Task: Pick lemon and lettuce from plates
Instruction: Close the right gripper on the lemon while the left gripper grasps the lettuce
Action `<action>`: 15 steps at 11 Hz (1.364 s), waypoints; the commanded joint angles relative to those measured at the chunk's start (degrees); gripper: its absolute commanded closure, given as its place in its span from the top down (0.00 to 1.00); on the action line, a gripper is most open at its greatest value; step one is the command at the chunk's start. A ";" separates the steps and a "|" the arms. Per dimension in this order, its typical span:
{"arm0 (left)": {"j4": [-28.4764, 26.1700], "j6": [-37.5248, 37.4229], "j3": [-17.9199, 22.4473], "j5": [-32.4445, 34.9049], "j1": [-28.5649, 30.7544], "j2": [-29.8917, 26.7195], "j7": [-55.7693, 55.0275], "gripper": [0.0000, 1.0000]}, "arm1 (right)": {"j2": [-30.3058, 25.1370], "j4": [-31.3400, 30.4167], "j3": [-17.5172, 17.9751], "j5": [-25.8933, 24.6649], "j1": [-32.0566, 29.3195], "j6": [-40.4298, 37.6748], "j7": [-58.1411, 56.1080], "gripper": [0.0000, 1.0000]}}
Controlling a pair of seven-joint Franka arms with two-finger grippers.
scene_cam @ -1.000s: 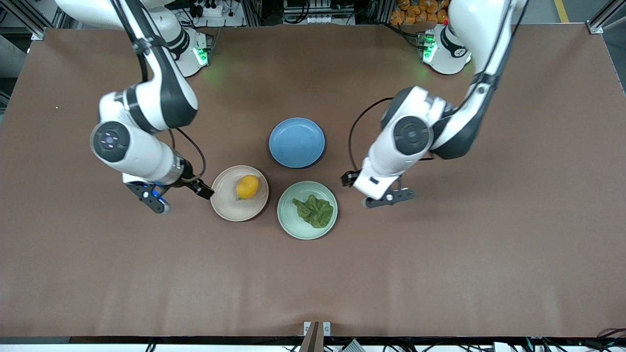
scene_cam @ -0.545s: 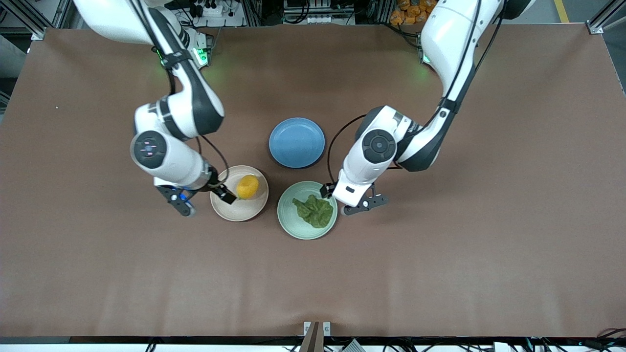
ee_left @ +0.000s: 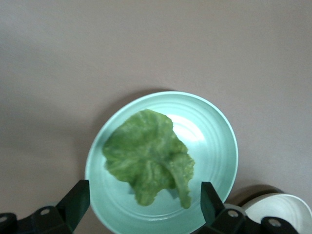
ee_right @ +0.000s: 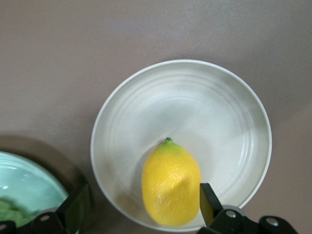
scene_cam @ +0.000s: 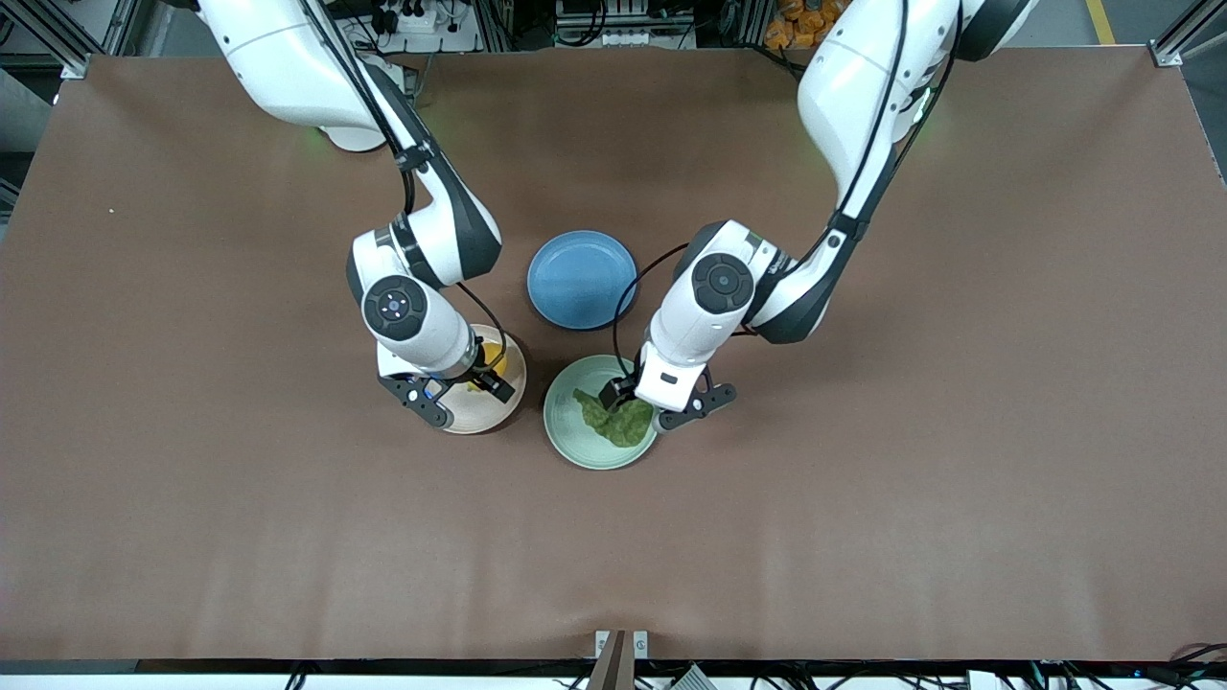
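Note:
The yellow lemon (ee_right: 170, 183) lies on the beige-pink plate (ee_right: 195, 97). My right gripper (ee_right: 142, 207) hangs open well above this plate, and the lemon lies below its fingers. In the front view the right gripper (scene_cam: 460, 388) hides most of the lemon (scene_cam: 495, 356) on its plate (scene_cam: 479, 414). The green lettuce (ee_left: 146, 161) lies on the mint green plate (ee_left: 219, 126). My left gripper (ee_left: 142, 204) is open above the lettuce's edge. In the front view the left gripper (scene_cam: 657, 401) is over the mint plate (scene_cam: 585, 446) and covers part of the lettuce (scene_cam: 618, 424).
An empty blue plate (scene_cam: 582, 280) sits farther from the front camera, between the two arms. The two task plates stand side by side, almost touching. Bare brown table (scene_cam: 863, 479) surrounds them.
Both arms have swung inward toward the table's middle. The right gripper has come over the beige-pink plate and the lemon. The left gripper has come over the mint plate and the lettuce.

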 commanded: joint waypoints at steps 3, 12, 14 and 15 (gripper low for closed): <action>3.67 7.95 0.65 -3.26 -2.73 6.21 -2.65 1.00 | 0.62 -4.62 -0.37 -1.27 0.80 7.86 -2.11 1.00; 3.67 11.04 0.82 -2.99 -3.61 9.21 -2.21 1.00 | 0.71 -7.18 -0.37 -1.27 3.09 7.78 -1.40 0.00; 3.76 12.17 0.83 -2.90 -3.61 10.08 -2.12 1.00 | 0.53 -7.18 -0.46 -1.27 2.83 7.70 -1.93 0.00; 3.76 12.44 0.91 -2.73 -3.70 10.44 -2.03 1.00 | 0.09 -7.18 -0.54 -1.36 2.57 7.43 -2.28 0.00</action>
